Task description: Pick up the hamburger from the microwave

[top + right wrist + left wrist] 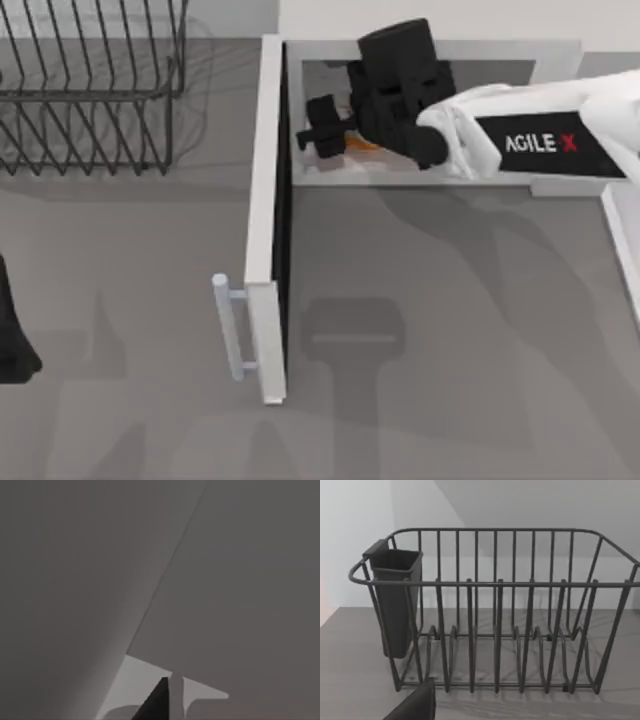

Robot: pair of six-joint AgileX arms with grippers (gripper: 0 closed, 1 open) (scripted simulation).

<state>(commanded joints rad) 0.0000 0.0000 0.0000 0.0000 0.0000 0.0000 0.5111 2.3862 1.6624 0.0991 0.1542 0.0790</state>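
**Right arm reaching into the open microwave for the hamburger**

At nine o'clock on the desk (420,330), left gripper (12,335) parked at the edge, idle; spread of its jaws impossible to tell. At eleven o'clock, black wire dish rack (90,90), with a dark cutlery cup (395,600) hung on one end in the left wrist view.

Near centre, microwave door (264,200) swung fully open, its pale bar handle (232,325) pointing toward seven o'clock. At twelve to one o'clock, white microwave (470,52) with the right arm coming in from three o'clock. Right gripper (325,128) deep in the cavity, directly over the hamburger (362,143), of which just an orange sliver peeks out beside the black fingers. Cannot tell whether the jaws are wide, narrow or already closed on it.

Probably light and soft, easily squashed, with a glossy top likely to slip. Best taken across the rim at mid-height, with gentle pressure, then lifted straight out clear of the door.
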